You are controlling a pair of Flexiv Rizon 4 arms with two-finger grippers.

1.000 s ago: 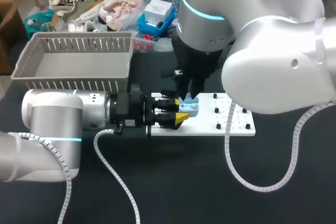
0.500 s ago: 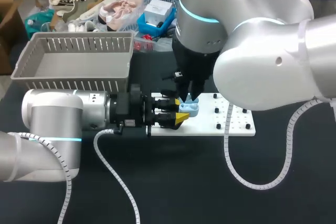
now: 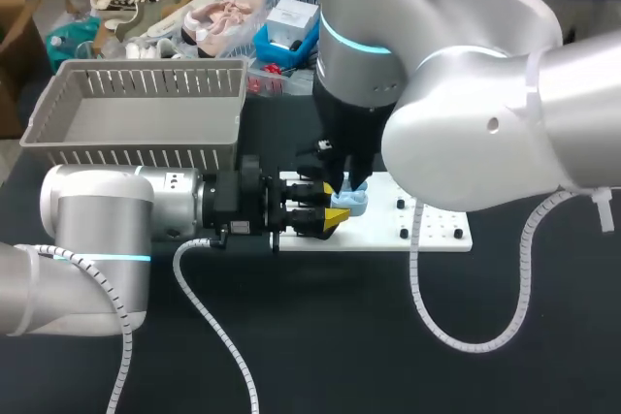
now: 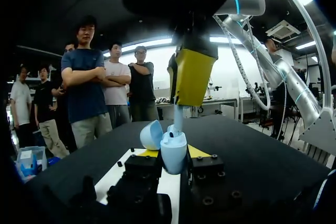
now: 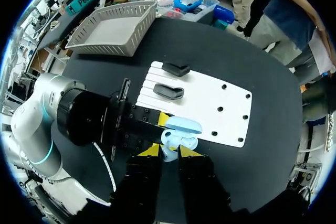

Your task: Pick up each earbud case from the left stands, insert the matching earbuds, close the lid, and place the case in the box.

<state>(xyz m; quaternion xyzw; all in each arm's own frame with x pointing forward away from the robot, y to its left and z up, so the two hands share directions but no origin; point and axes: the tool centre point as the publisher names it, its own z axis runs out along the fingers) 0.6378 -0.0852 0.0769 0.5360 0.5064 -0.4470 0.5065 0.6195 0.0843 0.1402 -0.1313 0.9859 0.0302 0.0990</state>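
Jaws, left gripper (image 4: 173, 155): clamped from both sides on the earbud case (image 4: 173, 148), which is held upright over the edge of the white board (image 5: 210, 103). Jaws, right gripper (image 5: 169, 151): pinched nearly together on an earbud (image 4: 178, 120), whose pale stem points down into the case; this gripper hangs directly over the case. Case: pale blue, smooth, glossy, egg-shaped body. Its lid (image 4: 151, 134) is rounded, hinged back and tilted to one side. Two black stands (image 5: 169, 92) sit on the board's end nearer the grey basket (image 3: 136, 109).
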